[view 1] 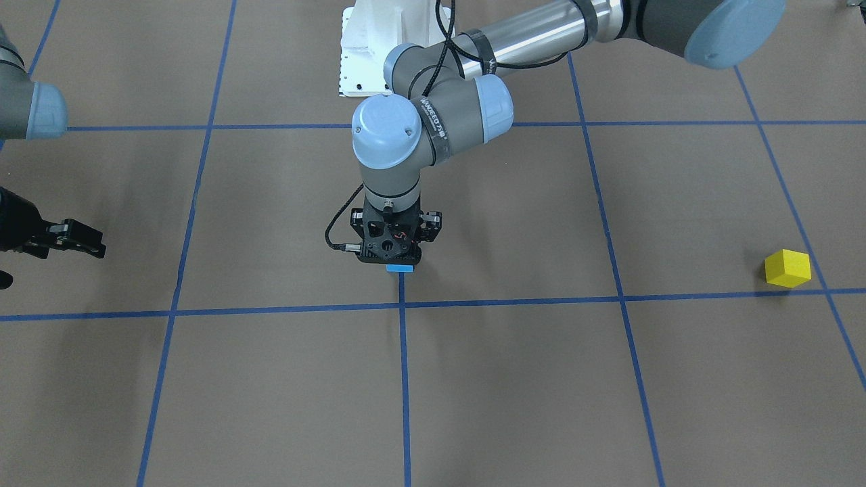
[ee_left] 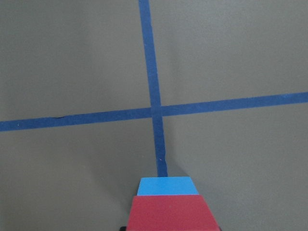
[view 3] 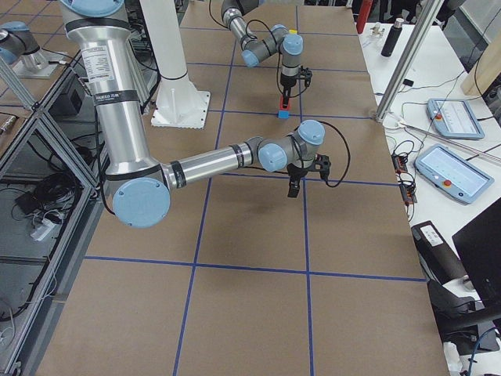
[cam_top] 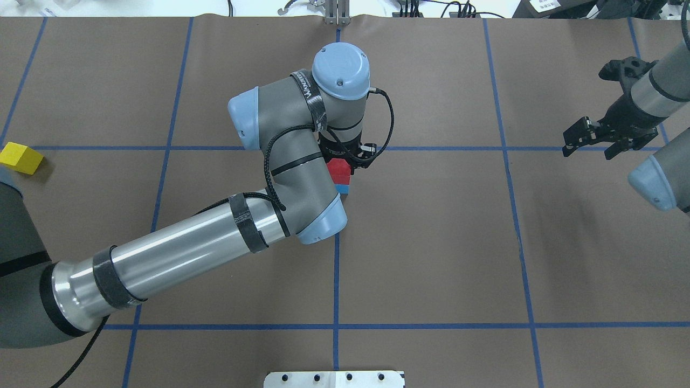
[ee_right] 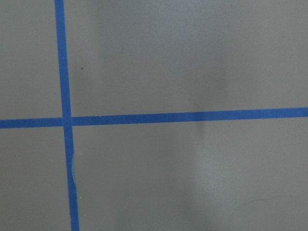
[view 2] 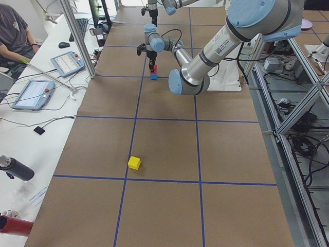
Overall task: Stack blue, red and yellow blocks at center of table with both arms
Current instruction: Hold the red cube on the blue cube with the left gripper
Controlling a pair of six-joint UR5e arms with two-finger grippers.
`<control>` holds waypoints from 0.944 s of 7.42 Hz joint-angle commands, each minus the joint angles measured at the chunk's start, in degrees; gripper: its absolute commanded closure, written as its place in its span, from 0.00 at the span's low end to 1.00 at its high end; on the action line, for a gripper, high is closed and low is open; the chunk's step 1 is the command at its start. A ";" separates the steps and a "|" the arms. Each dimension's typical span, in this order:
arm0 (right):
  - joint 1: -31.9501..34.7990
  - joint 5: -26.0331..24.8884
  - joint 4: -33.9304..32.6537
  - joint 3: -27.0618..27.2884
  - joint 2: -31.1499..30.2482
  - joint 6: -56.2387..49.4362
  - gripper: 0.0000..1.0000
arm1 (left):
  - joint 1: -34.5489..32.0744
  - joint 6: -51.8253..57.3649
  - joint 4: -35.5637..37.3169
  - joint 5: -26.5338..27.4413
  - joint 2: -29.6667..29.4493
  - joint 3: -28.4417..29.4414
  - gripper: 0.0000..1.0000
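A red block [cam_top: 339,170] sits on top of a blue block [cam_top: 342,189] near the table's centre cross of tape. My left gripper [cam_top: 342,161] points straight down over the stack and is shut on the red block [ee_left: 172,212]; the blue block [ee_left: 167,186] shows just beyond it. In the front view only the blue block's edge [view 1: 399,268] shows under the gripper [view 1: 398,258]. A yellow block [cam_top: 20,158] lies alone at the table's left end, on the right in the front view [view 1: 787,268]. My right gripper [cam_top: 592,146] is open and empty over the right part of the table.
The brown table [cam_top: 431,242] is marked with a grid of blue tape. The robot's white base plate [cam_top: 334,379] is at the near edge. My left arm's elbow and forearm [cam_top: 215,237] stretch across the left half. Operator desks with tablets [view 2: 33,92] line the far side.
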 commanded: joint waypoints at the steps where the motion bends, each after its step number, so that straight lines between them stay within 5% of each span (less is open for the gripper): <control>1: 0.00 0.00 0.00 -0.11 0.09 -0.04 0.00 | 0.03 -0.03 -0.07 0.00 -0.04 0.01 1.00; 4: 0.00 0.00 0.00 -0.11 0.09 -0.04 0.00 | 0.03 0.14 -0.07 0.00 -0.04 0.01 1.00; 5: 0.00 0.00 0.00 -0.19 0.09 -0.04 0.00 | 0.03 0.23 -0.07 0.00 0.05 0.01 0.92; 6: 0.00 0.00 0.00 -0.28 0.18 -0.04 0.00 | 0.12 0.23 -0.16 0.00 0.05 0.01 0.64; 7: 0.00 0.00 0.00 -0.28 0.27 -0.04 0.00 | 0.38 0.23 -0.16 0.00 0.05 0.01 0.51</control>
